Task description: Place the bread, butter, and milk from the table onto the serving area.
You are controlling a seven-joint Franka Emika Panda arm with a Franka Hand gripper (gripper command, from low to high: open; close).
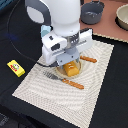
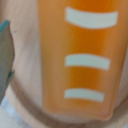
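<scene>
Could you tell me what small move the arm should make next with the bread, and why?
Probably open the pincer and lift straight up: the bread appears to sit over the plate on the placemat. The butter lies off the mat.

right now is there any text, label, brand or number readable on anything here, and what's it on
None can be read.
butter: a red mark on its top, too small and blurred to read as text.
bread: only pale slash marks, no lettering.
gripper housing: no legible label.
</scene>
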